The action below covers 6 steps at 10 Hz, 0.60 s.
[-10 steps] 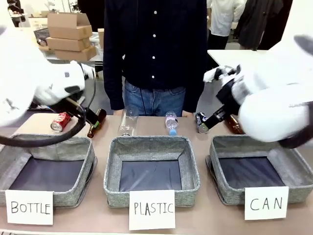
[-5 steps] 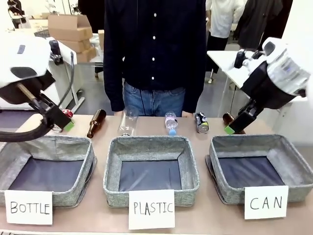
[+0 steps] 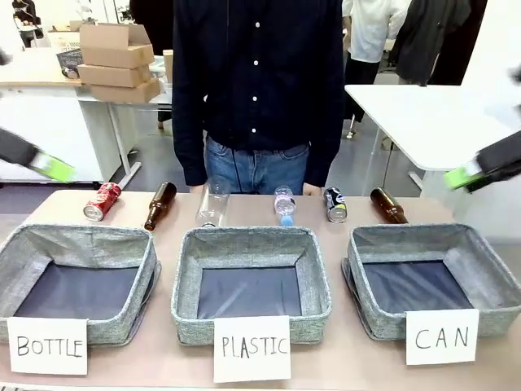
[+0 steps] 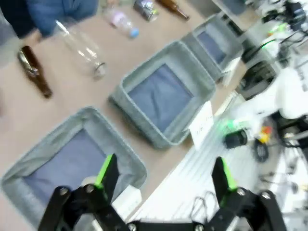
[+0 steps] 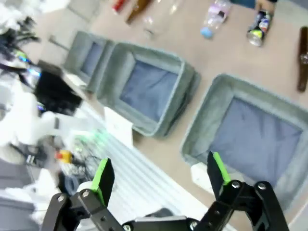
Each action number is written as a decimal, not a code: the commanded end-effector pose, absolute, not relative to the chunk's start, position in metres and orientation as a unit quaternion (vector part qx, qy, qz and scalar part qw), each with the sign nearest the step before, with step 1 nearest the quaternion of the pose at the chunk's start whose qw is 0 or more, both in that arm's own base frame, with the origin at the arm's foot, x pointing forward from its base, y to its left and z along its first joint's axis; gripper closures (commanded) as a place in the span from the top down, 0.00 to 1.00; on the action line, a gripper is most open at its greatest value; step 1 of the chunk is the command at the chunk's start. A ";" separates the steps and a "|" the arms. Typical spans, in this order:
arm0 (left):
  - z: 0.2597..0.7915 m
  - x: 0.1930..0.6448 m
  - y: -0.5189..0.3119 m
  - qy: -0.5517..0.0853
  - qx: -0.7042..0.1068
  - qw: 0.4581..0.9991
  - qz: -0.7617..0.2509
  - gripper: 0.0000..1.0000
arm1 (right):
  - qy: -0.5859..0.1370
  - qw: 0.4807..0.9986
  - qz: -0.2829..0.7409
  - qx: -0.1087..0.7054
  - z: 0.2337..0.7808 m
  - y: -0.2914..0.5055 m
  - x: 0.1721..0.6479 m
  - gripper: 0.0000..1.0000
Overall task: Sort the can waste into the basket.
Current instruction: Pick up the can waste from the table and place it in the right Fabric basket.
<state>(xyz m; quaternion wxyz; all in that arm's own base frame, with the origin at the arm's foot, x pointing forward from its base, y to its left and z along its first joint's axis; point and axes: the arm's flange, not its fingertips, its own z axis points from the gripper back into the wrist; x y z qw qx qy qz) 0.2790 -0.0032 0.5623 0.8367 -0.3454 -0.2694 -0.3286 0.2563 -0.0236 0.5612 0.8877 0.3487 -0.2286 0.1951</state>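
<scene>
Left gripper [image 4: 163, 174] and right gripper [image 5: 159, 171] both hover high, jaws spread wide.

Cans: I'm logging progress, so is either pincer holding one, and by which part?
Neither: the left pincer and right pincer are open and empty; the red can and black can lie on the table.

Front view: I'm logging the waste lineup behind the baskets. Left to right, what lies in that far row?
red can → brown glass bottle → clear empty bottle → blue-capped plastic bottle → black can → second brown glass bottle
</scene>
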 end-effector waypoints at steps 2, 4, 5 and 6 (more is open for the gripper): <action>0.525 0.289 0.061 -0.239 -0.614 0.738 -0.148 1.00 | -0.273 0.755 -0.076 0.591 0.531 -0.083 0.258 1.00; 0.523 0.302 0.060 -0.226 -0.576 0.782 -0.076 1.00 | -0.284 0.773 -0.068 0.563 0.521 -0.070 0.266 1.00; 0.519 0.284 0.080 -0.255 -0.566 0.756 -0.207 1.00 | -0.240 0.817 0.017 0.524 0.541 -0.111 0.255 1.00; 0.519 0.284 0.080 -0.255 -0.566 0.756 -0.207 1.00 | -0.240 0.817 0.017 0.524 0.541 -0.111 0.255 1.00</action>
